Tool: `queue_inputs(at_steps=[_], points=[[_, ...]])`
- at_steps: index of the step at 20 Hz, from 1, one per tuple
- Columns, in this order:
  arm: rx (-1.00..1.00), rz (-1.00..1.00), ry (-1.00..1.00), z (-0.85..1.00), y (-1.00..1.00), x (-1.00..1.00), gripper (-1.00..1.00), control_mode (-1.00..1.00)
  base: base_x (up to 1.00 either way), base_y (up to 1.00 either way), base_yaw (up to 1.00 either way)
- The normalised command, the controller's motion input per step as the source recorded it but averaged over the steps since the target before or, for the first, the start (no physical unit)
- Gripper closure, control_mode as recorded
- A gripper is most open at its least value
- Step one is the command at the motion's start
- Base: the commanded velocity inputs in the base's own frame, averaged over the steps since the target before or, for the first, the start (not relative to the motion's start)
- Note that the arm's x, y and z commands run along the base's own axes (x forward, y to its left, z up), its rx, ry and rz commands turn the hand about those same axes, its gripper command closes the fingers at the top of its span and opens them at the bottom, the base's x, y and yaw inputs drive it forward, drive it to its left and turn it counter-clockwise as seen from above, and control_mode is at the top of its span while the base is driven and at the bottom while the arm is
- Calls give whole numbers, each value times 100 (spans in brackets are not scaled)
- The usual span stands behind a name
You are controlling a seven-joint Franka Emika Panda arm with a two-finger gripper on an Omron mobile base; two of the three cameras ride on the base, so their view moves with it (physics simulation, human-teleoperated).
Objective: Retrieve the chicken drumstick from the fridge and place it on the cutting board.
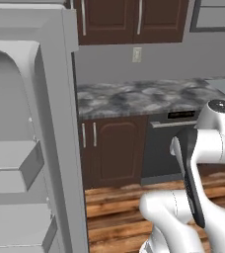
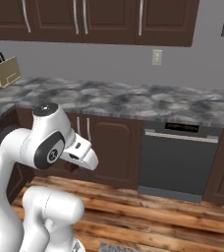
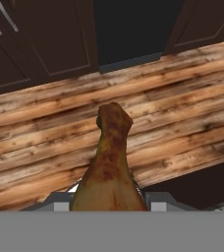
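- The room is a kitchen with dark brown cabinets [image 2: 109, 19], a grey marble counter [image 2: 133, 101] and a wood plank floor [image 2: 158, 211].
- A black dishwasher [image 2: 178, 160] sits under the counter.
- A knife block [image 2: 7, 71] stands on the counter at the far left of the right base view.
- The grey fridge [image 1: 30, 148] is on the left side of the left base view. Its door is open, and pale bins show inside the door.
- The white arm is folded up in front of the cabinets, away from the fridge.
- In the hand view, the gripper [image 3: 109, 205] is pinched tight on the drumstick [image 3: 109, 162].
- The drumstick is brown and tan. Its fat end sits between the 2 tips, and its thin end sticks out over the floor.
- The drumstick is up in the air, above the floor. It touches nothing but the gripper.
- I think it is light, so the arm can carry it with ease.
- The meat looks a bit soft and may be slippery, so a hard swing could make it slide out.
- The fat end looks like the best place to hold it, because there is more to squeeze there.
- I cannot see the board from here.
- I think the next job is to find the board and put the drumstick down on it.
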Motion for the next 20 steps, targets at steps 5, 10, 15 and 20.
queue_inputs(at_steps=[5,10,15,20], points=[[0,0,0,0,0,0,100,100,56,-96,13],[0,0,0,0,0,0,100,100,100,-99,6],[0,0,0,0,0,0,100,100,91,-61,0],[0,0,0,0,0,0,100,100,1,13,-7]])
